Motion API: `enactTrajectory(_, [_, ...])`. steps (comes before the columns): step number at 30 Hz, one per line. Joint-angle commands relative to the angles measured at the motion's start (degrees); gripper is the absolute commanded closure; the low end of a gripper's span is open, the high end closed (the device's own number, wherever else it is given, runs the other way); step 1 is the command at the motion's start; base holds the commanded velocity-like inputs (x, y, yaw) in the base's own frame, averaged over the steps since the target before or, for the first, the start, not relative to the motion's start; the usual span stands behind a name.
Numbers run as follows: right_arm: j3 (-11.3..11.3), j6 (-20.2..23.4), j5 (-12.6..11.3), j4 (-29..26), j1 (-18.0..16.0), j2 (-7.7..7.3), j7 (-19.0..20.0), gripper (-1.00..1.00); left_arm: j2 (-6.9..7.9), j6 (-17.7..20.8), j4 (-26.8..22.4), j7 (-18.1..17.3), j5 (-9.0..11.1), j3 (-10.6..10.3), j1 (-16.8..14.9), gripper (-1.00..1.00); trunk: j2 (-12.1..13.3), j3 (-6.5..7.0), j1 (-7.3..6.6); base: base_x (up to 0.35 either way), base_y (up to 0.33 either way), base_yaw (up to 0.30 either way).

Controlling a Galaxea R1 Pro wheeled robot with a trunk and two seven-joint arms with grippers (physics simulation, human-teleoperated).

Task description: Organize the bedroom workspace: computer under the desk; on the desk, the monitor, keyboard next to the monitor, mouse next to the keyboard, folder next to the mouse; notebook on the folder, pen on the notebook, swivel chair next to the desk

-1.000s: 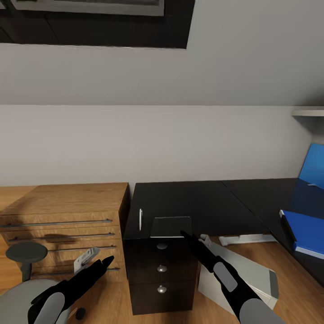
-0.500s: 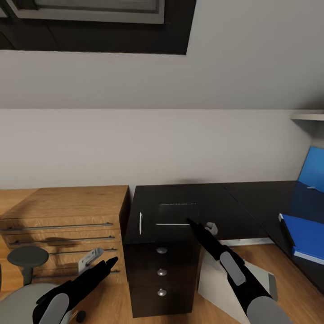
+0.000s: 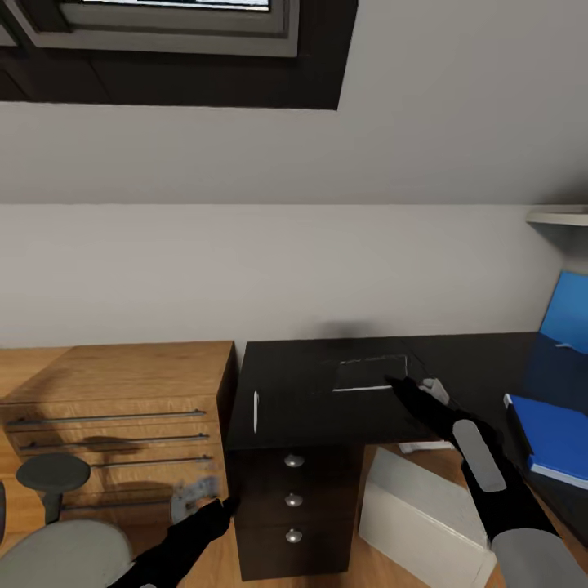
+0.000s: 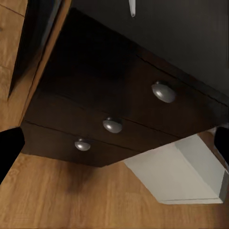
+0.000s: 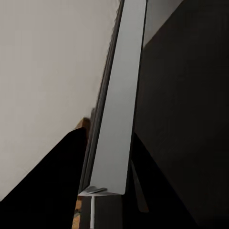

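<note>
Glossy black L-shaped desk [image 3: 327, 392] carries a bright blue folder [image 3: 563, 437] at its right end and a slim white pen [image 3: 256, 411] near its left edge; a light grey box computer [image 3: 425, 523] sits on the floor beneath. Right fingers [image 3: 390, 380] pinch a thin grey notebook [image 3: 369, 373], holding it up over the desk. Left fingers [image 3: 229, 505] low by the drawers, spread apart, empty.

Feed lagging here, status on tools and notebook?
Right tool shut on notebook, lifted above desk. Left tool low by drawers. Pen on desk.
</note>
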Motion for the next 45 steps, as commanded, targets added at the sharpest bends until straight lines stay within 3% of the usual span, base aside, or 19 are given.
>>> enactTrajectory(1, [-0.77, 1.72, -0.21, -1.45, 0.00, 0.00, -1.15, 1.00, 0.50, -0.93, -0.11, 0.45, -0.61, -0.60, 1.07, -1.00, 0.39, 0.13, -0.22, 0.000, 0.000, 0.000])
enactTrajectory(10, [-2.25, 3.44, -3.24, -4.14, 0.07, -0.04, -3.11, 1.00, 1.98, -2.43, 0.46, 0.09, -2.39, -1.28, 5.14, -1.00, 4.00, 1.75, -2.20, 0.000, 0.000, 0.000])
enactTrajectory(11, [-2.68, 3.70, -4.46, -1.62, 0.27, -0.10, -3.45, 1.00, 2.37, -2.52, 2.35, -0.05, -2.51, -1.51, 5.78, -1.00, 4.00, 1.75, -2.20, 0.000, 0.000, 0.000])
enactTrajectory(18, [-3.82, 4.83, -5.00, -0.26, 0.42, -1.49, -3.56, 1.00, 2.42, -2.58, 4.51, -0.03, -2.37, -3.26, 5.99, -1.00, 4.00, 1.75, -2.20, 0.000, 0.000, -0.116])
enactTrajectory(22, [-6.22, 4.91, -5.02, 0.01, 0.53, -2.15, -3.61, 1.00, 2.46, -2.64, 5.62, 0.08, -2.43, -3.43, 6.00, -1.00, 4.00, 1.75, -2.20, 0.000, 0.000, -0.268])
enactTrajectory(26, [-10.41, 4.74, -4.93, 0.45, 0.65, -2.74, -3.64, 1.00, 2.48, -2.69, 6.52, 0.18, -2.49, -3.45, 6.01, -1.00, 4.00, 1.75, -2.20, 0.000, 0.000, -0.288])
enactTrajectory(31, [-14.09, 4.50, -4.78, 0.68, 0.69, -3.85, -3.62, 1.00, 2.36, -2.71, 7.32, 0.26, -2.56, -3.54, 6.01, -1.00, 4.00, 1.75, -2.20, 0.000, 0.000, -0.295])
enactTrajectory(45, [-14.71, 2.19, -4.66, 2.66, 0.70, -4.38, -3.57, 1.00, 2.31, -2.71, 7.62, 0.33, -2.60, -3.56, 6.01, -1.00, 4.00, 1.75, -2.20, 0.000, 0.000, -0.297])
